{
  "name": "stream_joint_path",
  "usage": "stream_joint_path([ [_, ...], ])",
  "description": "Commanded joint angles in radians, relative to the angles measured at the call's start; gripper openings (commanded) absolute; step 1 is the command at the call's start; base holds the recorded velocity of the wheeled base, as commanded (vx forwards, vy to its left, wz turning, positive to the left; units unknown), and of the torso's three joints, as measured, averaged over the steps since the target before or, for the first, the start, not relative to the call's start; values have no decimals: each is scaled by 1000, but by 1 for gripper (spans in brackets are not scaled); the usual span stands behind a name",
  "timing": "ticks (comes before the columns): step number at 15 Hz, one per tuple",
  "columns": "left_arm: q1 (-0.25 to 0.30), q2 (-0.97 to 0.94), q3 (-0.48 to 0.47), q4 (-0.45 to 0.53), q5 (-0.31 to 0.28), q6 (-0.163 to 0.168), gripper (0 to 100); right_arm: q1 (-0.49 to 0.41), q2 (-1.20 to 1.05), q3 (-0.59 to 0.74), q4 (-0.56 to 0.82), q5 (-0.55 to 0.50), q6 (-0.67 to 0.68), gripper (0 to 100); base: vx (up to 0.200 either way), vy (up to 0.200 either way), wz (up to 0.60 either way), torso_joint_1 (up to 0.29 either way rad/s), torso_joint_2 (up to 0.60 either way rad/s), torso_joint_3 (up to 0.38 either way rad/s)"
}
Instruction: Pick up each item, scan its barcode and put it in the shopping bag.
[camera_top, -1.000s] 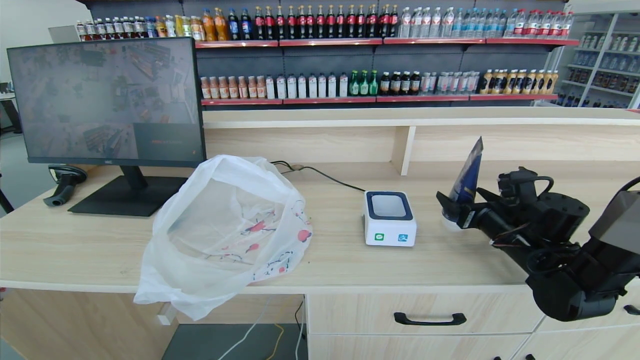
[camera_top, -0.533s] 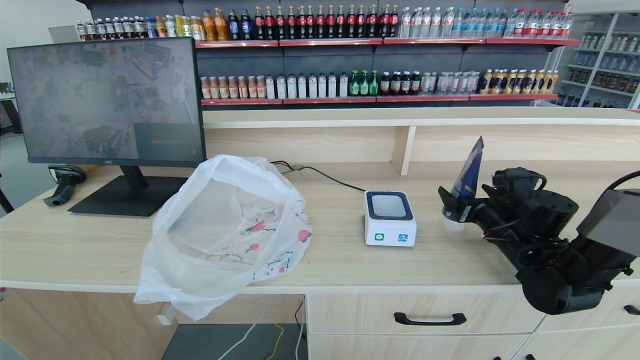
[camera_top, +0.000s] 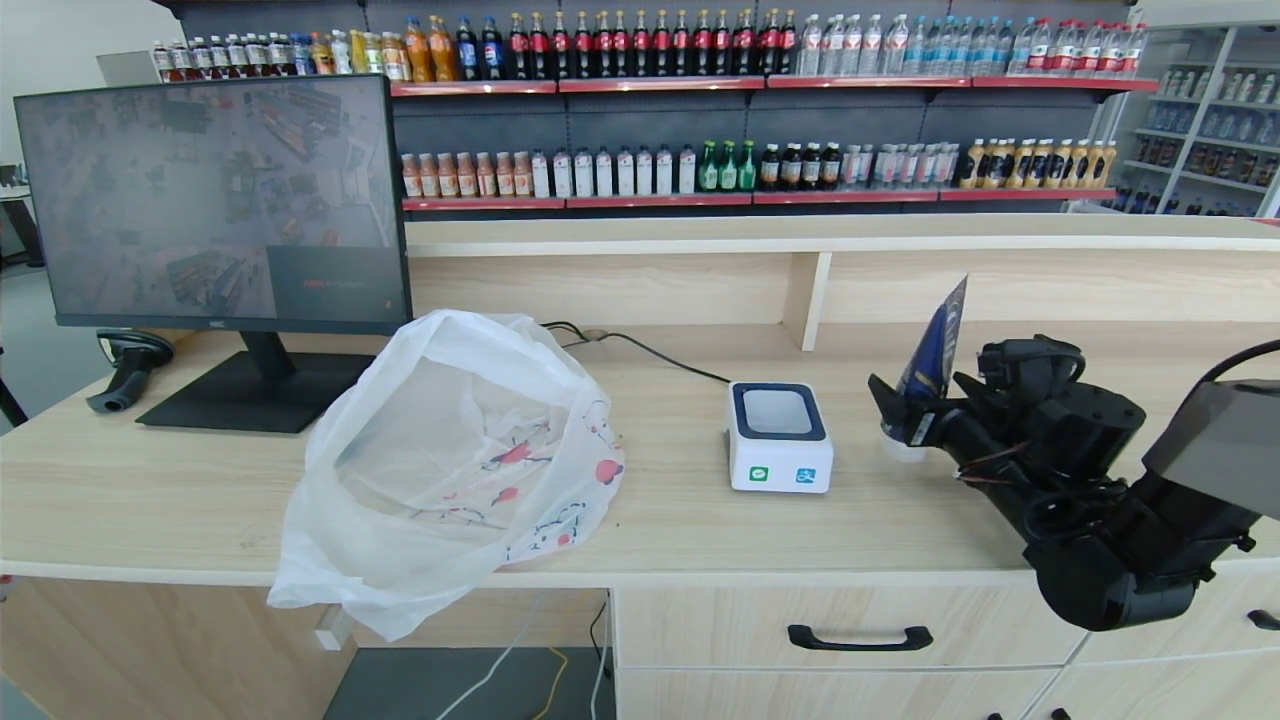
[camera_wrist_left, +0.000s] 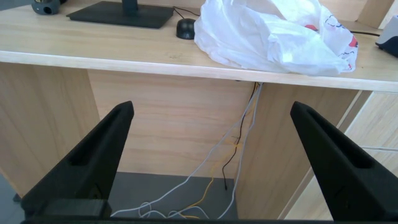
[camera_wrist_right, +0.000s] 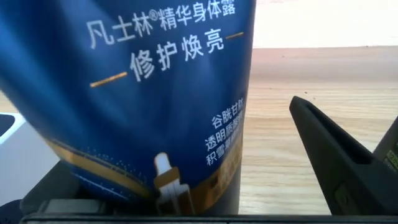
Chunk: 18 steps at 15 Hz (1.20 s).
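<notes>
The left end effector (camera_wrist_left: 211, 111) is held level in front of the light wooden worktop (camera_top: 150, 490), a little above its height, its two black fingers spread wide with nothing between them. Loose cables (camera_wrist_left: 239, 155) trail down behind it. On the worktop's front, a drawer carries a black handle (camera_top: 860, 637).

At the near edge lies the thin white plastic shopping bag with red and dark print (camera_top: 450, 460), its mouth gaping and part of it drooping over the edge. To its right stands a small white box scanner with a dark blue-framed window (camera_top: 779, 436).

Further right, the dark blue squeeze tube with a white cap (camera_top: 935, 350) stands cap-down, leaning slightly. The right end effector (camera_top: 915, 405) is parted around its lower part; in the right wrist view one finger (camera_wrist_right: 329, 155) stands clear of the tube, with bare wood showing in the gap.

Behind the bag are a black flat monitor (camera_top: 210, 200), a black handheld scanner (camera_top: 125, 368) and a black cable (camera_top: 650, 350). Beyond, red-edged shelves of bottled drinks (camera_top: 760, 90) line the wall.
</notes>
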<state>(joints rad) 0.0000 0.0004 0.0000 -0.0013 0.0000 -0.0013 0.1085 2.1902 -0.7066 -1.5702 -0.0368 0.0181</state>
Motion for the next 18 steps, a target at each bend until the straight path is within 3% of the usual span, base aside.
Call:
stream_joint_path([
  [1, 0, 0, 0, 0, 0, 0, 100, -3, -4, 6, -1, 0, 2, 100, 0, 0, 0, 0, 0, 0],
  [2, 0, 0, 0, 0, 0, 0, 100, -3, -4, 13, -1, 0, 3, 100, 0, 0, 0, 0, 0, 0],
  [3, 0, 0, 0, 0, 0, 0, 100, -1, -7, 19, -1, 2, 5, 0, 0, 0, 0, 0, 0, 0],
  [14, 0, 0, 0, 0, 0, 0, 100, 2, -87, 44, -1, 3, 39, 0, 0, 0, 0, 0, 0, 0],
  [18, 0, 0, 0, 0, 0, 0, 100, 37, -202, 136, -1, 5, 37, 0, 0, 0, 0, 0, 0, 0],
])
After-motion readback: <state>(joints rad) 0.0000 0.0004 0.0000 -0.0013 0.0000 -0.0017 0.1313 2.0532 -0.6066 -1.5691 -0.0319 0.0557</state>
